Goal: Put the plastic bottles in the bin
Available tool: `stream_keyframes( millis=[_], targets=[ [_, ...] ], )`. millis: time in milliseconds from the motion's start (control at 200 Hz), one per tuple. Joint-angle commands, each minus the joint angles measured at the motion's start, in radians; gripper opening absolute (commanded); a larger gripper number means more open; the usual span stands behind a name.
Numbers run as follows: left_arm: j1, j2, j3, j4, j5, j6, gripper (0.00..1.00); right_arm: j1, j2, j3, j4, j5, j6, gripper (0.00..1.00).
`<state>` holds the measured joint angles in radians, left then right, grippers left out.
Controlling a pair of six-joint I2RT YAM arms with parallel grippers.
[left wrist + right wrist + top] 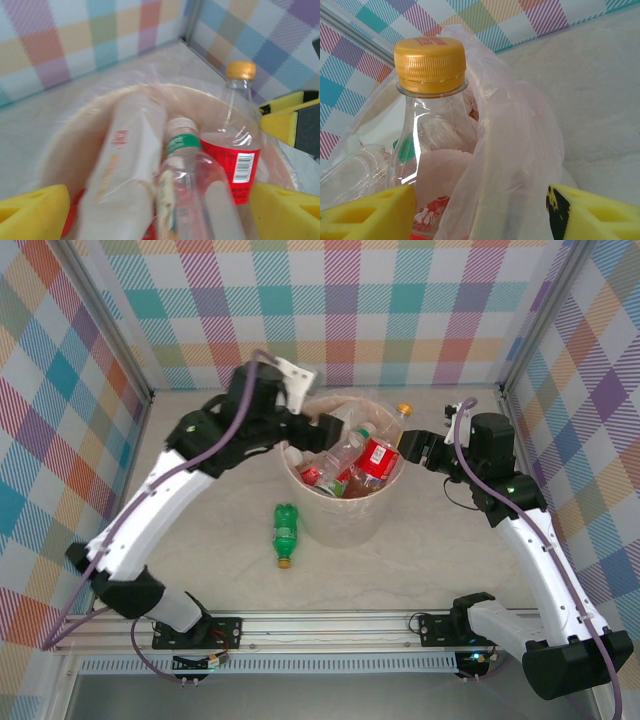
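Note:
The bin (345, 522) stands mid-table with several plastic bottles (345, 468) inside its clear liner (520, 150). A green bottle (286, 533) lies on the table just left of it. My left gripper (305, 430) hovers over the bin's left rim. In the left wrist view it (160, 212) is open, with a blurred pale bottle (125, 165) and a clear green-ringed bottle (200, 195) loose below it. My right gripper (407, 450) is at the right rim. Its pads (482, 215) stand open before a red-labelled, orange-capped bottle (427, 110) with a liner fold loose alongside.
Plaid walls enclose the table on three sides, with metal posts at the back corners (503, 390). The arms' mounting rail (330, 625) runs along the near edge. Bare tabletop (230, 570) lies in front of the bin and to both sides.

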<state>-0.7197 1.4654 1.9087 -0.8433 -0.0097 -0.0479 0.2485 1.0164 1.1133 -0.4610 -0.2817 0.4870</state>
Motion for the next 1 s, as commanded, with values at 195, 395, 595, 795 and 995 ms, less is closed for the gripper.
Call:
stream_keyframes(
  millis=[195, 395, 595, 795, 995],
  targets=[
    [0.332, -0.359, -0.404, -0.122, 0.001, -0.165, 0.94, 0.007, -0.015, 0.017, -0.022, 0.018, -0.020, 0.70],
    [0.437, -0.396, -0.749, -0.040, 0.180, -0.264, 0.94, 0.007, -0.026, 0.019, -0.037, 0.030, -0.022, 0.70],
    [0.431, -0.348, -0.942, 0.107, 0.310, -0.323, 0.95, 0.007, -0.055, 0.041, -0.086, 0.035, -0.048, 0.80],
    [0.335, -0.303, -1.051, 0.236, 0.313, -0.391, 0.99, 0.007, -0.079, 0.029, -0.101, 0.035, -0.045, 0.83],
    [0.247, -0.215, -1.084, 0.295, 0.297, -0.425, 1.00, 0.005, -0.118, 0.007, -0.088, 0.013, -0.032, 0.84]
  ],
)
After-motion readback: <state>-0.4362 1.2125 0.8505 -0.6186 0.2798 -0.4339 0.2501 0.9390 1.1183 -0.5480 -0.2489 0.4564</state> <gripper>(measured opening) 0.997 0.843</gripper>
